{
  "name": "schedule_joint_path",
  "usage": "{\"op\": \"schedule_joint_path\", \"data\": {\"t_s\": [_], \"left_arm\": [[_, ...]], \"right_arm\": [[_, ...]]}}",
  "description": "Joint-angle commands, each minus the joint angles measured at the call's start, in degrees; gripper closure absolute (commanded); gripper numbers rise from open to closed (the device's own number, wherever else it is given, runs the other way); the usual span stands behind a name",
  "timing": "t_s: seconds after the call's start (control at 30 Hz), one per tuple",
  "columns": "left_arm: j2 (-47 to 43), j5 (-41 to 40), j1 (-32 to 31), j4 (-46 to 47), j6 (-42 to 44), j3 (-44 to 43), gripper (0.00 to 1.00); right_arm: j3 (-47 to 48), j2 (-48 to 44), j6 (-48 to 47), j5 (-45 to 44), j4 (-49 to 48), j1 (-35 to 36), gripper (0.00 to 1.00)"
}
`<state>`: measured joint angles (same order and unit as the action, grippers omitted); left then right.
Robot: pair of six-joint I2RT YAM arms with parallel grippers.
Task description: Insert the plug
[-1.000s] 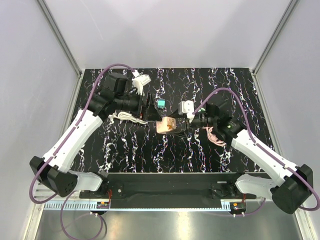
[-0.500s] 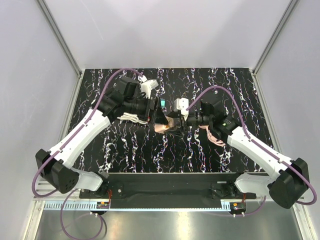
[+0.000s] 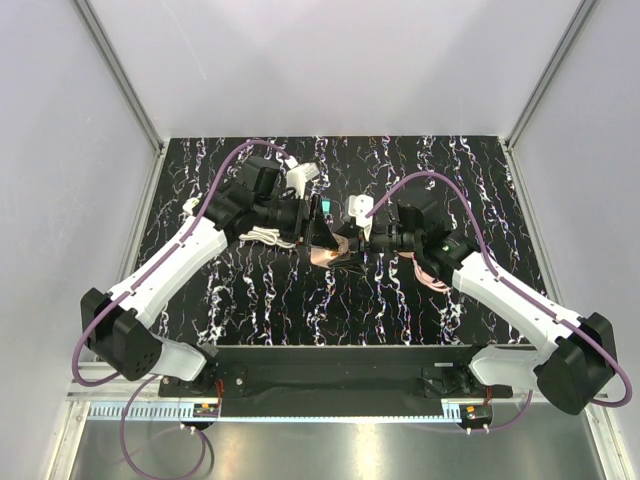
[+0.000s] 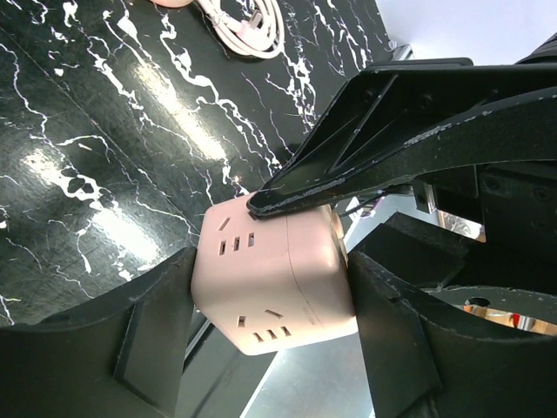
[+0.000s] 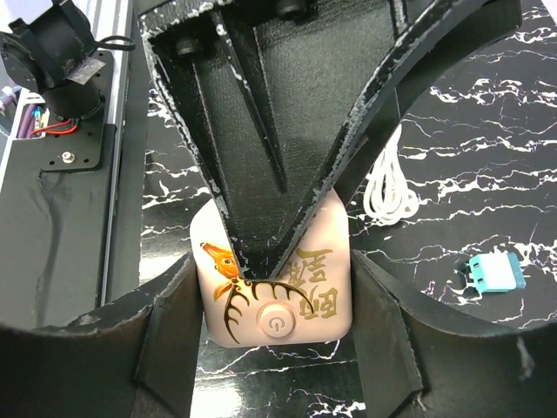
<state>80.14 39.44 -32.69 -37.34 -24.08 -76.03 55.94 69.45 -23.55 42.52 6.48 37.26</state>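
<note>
Clamping the pink socket cube in the right gripper, fingers pressing both flanks, the deer-printed button face facing that wrist camera. Grasping the same cube from the opposite side with the left gripper, fingers lying against two of its sides as far as that wrist view shows, one right finger crossing over the top. Meeting over the middle of the marbled table, with the coiled white cable lying just beside the left wrist and a small teal block sitting just behind the grippers.
</note>
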Motion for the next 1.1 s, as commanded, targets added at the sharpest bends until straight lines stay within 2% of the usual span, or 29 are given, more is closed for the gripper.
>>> {"op": "schedule_joint_path", "data": {"t_s": [0.0, 0.1, 0.13, 0.17, 0.37, 0.57, 0.7, 0.83, 1.0, 1.07], "left_arm": [[-0.1, 4.0, 0.8, 0.8, 1.4, 0.5, 1.00], [-0.9, 6.3, 2.1, 1.5, 1.1, 0.7, 1.00], [-1.6, 7.7, 3.2, 2.2, 0.6, 0.8, 1.00], [-1.9, 8.5, 3.8, 2.6, 0.3, 1.0, 1.00], [-4.1, 14.3, 6.4, 8.2, -3.1, 2.9, 1.00], [-6.4, 18.7, 7.2, 16.5, -8.3, 5.7, 1.00], [-8.3, 21.4, 7.5, 24.4, -13.9, 6.8, 1.00], [-9.7, 22.3, 7.5, 28.0, -16.4, 6.9, 1.00], [-11.8, 23.5, 7.5, 37.2, -23.3, 9.1, 1.00], [-12.2, 23.8, 7.5, 41.8, -25.0, 10.5, 1.00]], "right_arm": [[1.3, -1.9, 2.8, 0.6, -4.7, 0.2, 0.67], [-0.7, -3.4, 4.5, 0.6, -5.9, 0.2, 0.52], [-1.4, -3.9, 4.7, 0.8, -8.5, 0.2, 0.40], [-1.9, -4.4, 5.3, 0.8, -9.2, 0.2, 0.33], [-5.1, -5.7, 8.7, 2.5, -14.7, 0.2, 0.16], [-6.5, -5.1, 12.3, 5.9, -20.9, 0.2, 0.12], [-6.5, -4.6, 13.0, 4.9, -23.3, 0.1, 0.10], [-5.8, -3.8, 14.3, 5.0, -26.9, -0.3, 0.08], [-4.1, -2.9, 15.7, 9.6, -31.6, -0.3, 0.12], [-4.3, -2.7, 17.3, 11.3, -35.3, -0.3, 0.17]]}}
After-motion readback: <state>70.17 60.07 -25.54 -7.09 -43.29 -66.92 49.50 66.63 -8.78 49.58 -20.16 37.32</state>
